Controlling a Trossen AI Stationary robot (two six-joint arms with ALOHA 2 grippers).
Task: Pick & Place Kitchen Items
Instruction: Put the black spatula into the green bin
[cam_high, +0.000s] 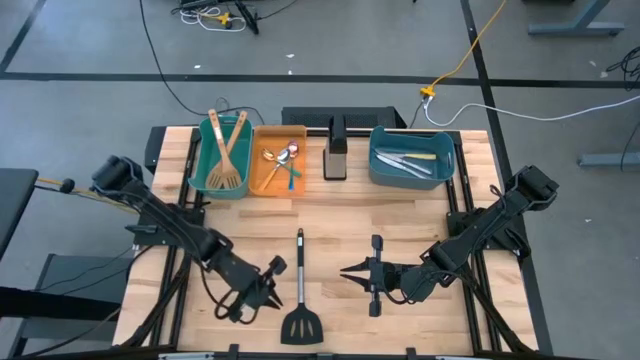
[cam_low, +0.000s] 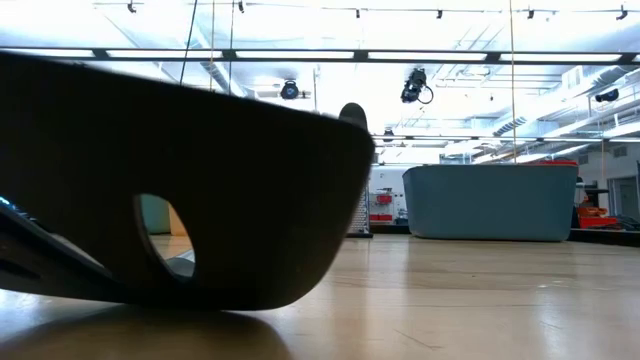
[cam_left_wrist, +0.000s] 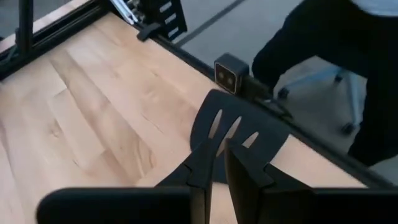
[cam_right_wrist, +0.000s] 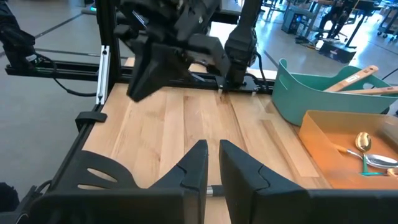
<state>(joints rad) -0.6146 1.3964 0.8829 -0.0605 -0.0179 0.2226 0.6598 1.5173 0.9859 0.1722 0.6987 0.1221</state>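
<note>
A black slotted turner (cam_high: 300, 300) with a steel handle (cam_high: 300, 255) lies flat on the wooden table near the front edge, its head toward the near edge. Its head fills the foreground of the low view (cam_low: 180, 180). My left gripper (cam_high: 270, 285) hovers just left of the turner and points at its head (cam_left_wrist: 239, 134), with only a narrow slit between its fingers. My right gripper (cam_high: 345, 270) hovers to the right of the handle and points left, fingers likewise close together. The handle shows through the slit in the right wrist view (cam_right_wrist: 214, 190). Neither gripper holds anything.
At the far edge stand a teal bin (cam_high: 222, 155) with wooden spatulas, an orange bin (cam_high: 278, 160) with spoons, a black stand (cam_high: 337, 150) and a blue bin (cam_high: 412, 158) with knives. A person in dark trousers sits beyond the near edge.
</note>
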